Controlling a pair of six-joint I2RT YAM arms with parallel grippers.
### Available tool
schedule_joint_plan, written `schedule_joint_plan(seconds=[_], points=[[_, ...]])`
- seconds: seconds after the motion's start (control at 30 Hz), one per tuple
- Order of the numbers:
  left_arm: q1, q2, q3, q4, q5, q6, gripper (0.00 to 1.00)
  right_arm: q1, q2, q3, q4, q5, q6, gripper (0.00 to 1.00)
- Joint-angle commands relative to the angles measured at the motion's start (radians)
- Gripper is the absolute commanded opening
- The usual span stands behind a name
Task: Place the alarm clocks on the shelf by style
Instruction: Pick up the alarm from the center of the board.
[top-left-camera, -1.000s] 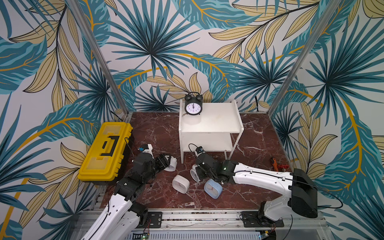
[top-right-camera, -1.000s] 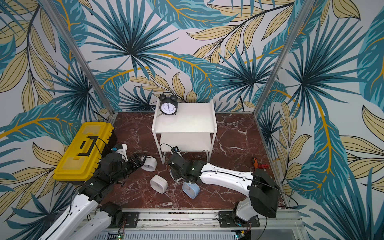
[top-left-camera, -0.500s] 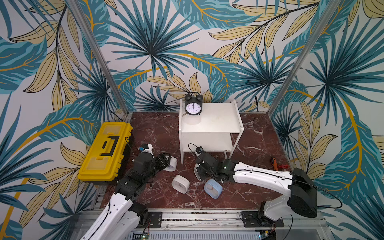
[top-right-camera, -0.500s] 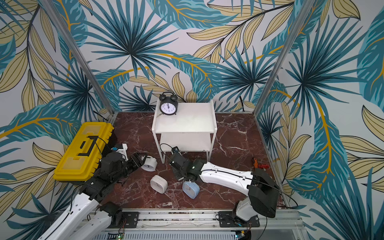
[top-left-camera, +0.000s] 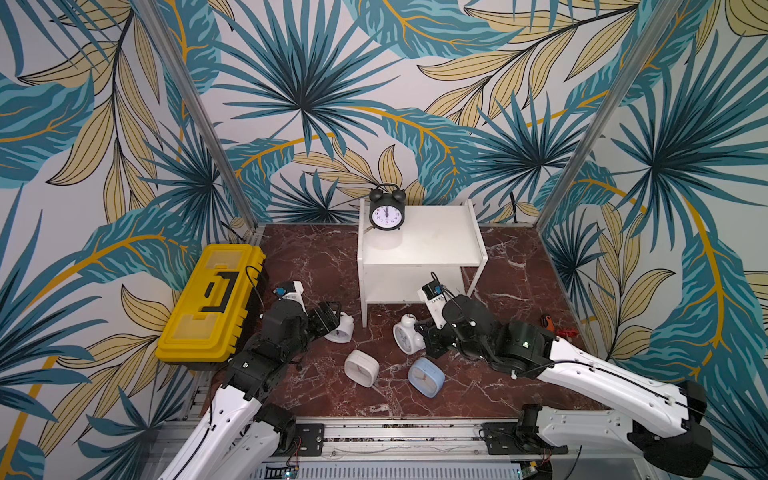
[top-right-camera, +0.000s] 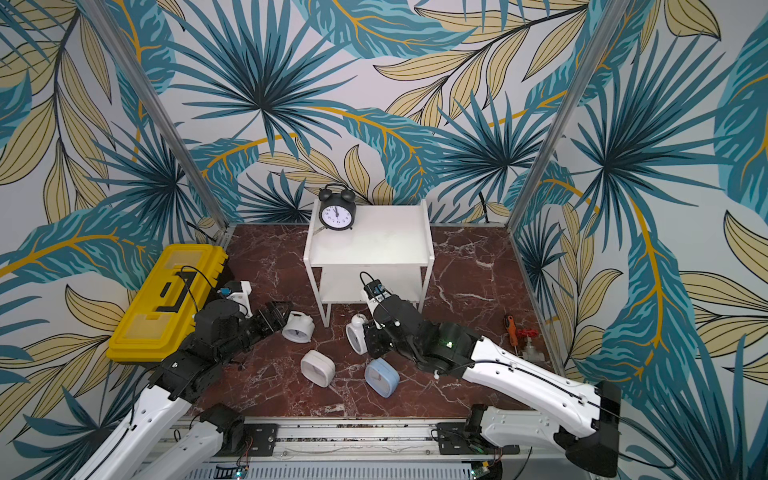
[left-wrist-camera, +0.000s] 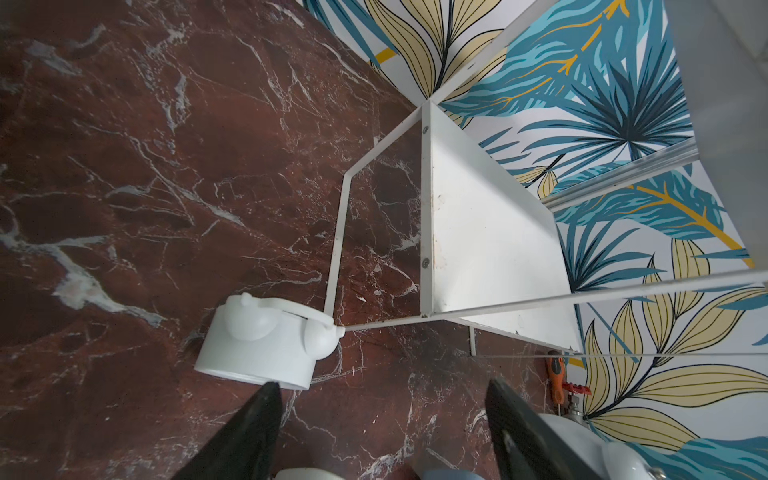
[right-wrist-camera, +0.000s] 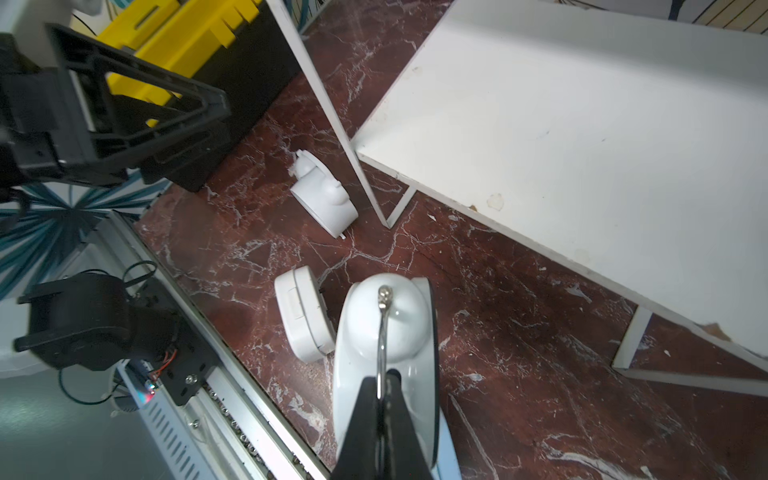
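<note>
My right end effector (right-wrist-camera: 380, 399) is clenched on the thin wire loop atop a white bell clock (right-wrist-camera: 386, 320), fingers pinched tight together. That clock sits just in front of the shelf (top-left-camera: 436, 245), between its front legs in both top views, with its face turned up toward the camera. I cannot tell whether it is clear of the counter (top-left-camera: 316, 257).

My left end effector (left-wrist-camera: 382, 386) is released. Its fingers (left-wrist-camera: 245, 436) are spread wide with nothing between them, and they are well above a second white bell clock (left-wrist-camera: 257, 345). That one stands upright, close to the shelf's front left leg.

Nearer my bases, a white square clock (top-left-camera: 361, 368) and a light blue square clock (top-left-camera: 426, 376) lie apart on the counter, between my two arms. A black bell clock (top-left-camera: 386, 210) stands upright on the shelf's top board, at its back left corner. A yellow toolbox (top-left-camera: 212, 303) sits at the counter's left edge.
</note>
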Motion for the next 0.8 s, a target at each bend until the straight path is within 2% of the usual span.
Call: schedule_joint_plan(seconds=[0.0,0.1,0.17,0.4,0.6,0.7,0.77], points=[[0.005,0.027,0.083,-0.026,0.026,0.074,0.80,0.005,-0.069,-0.014,-0.007,-0.050,-0.027,0.00],[0.004,0.057,0.131,-0.043,0.027,0.106,0.80,0.003,-0.100,0.018,-0.048,-0.053,-0.049,0.00],[0.005,0.064,0.147,-0.025,0.067,0.125,0.80,0.001,-0.113,0.038,-0.064,-0.077,-0.068,0.00],[0.004,0.042,0.080,0.241,0.416,0.096,0.80,-0.052,-0.124,0.075,-0.081,-0.197,-0.102,0.00],[-0.022,0.055,0.031,0.532,0.668,-0.020,0.82,-0.186,-0.167,0.039,0.067,-0.478,-0.028,0.00],[-0.065,0.067,0.050,0.519,0.716,0.019,0.80,-0.259,-0.180,0.025,0.161,-0.600,0.031,0.00],[-0.089,0.079,0.055,0.532,0.762,0.017,0.84,-0.291,-0.179,0.022,0.227,-0.677,0.075,0.00]])
